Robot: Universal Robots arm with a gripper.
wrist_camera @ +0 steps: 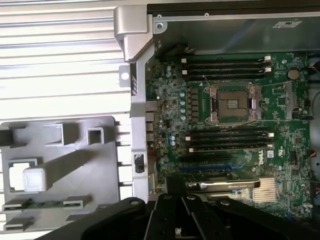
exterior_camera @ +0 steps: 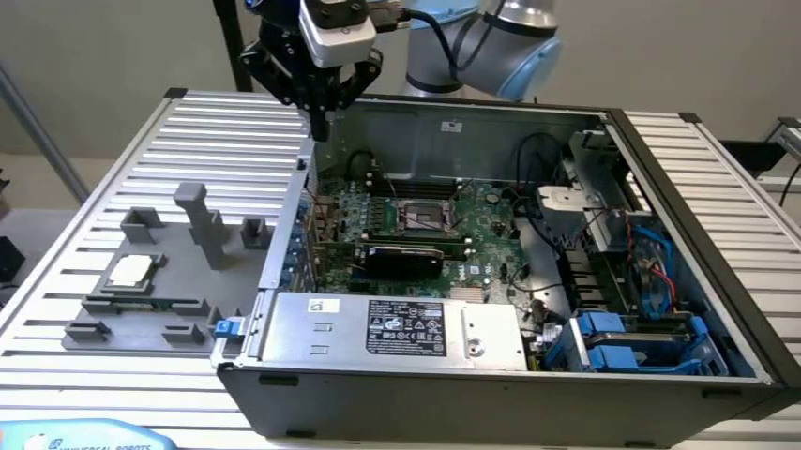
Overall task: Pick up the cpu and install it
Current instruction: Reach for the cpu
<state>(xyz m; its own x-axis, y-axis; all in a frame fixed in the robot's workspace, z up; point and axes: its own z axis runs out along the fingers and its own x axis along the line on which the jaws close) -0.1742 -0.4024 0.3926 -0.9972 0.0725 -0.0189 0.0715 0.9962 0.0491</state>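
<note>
The claw (exterior_camera: 322, 120) hangs clenched and empty at the upper left of the exterior view, over the back corner of the case (exterior_camera: 501, 384). The cpu (exterior_camera: 131, 272) lies flat in a grey fixture (exterior_camera: 188, 286) on the tabletop (exterior_camera: 238, 141) at middle left, well apart from the claw, so it is easy to take. The socket (exterior_camera: 419, 217) seems open for it.

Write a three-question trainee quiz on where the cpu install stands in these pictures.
1. True or false: the cpu sits in the socket.
2. The end effector is: A open; B shut on the cpu; C shut, empty.
3. Fill in: the cpu lies on the grey ____ outside the case.
Key: 1 false; 2 C; 3 fixture.
</note>
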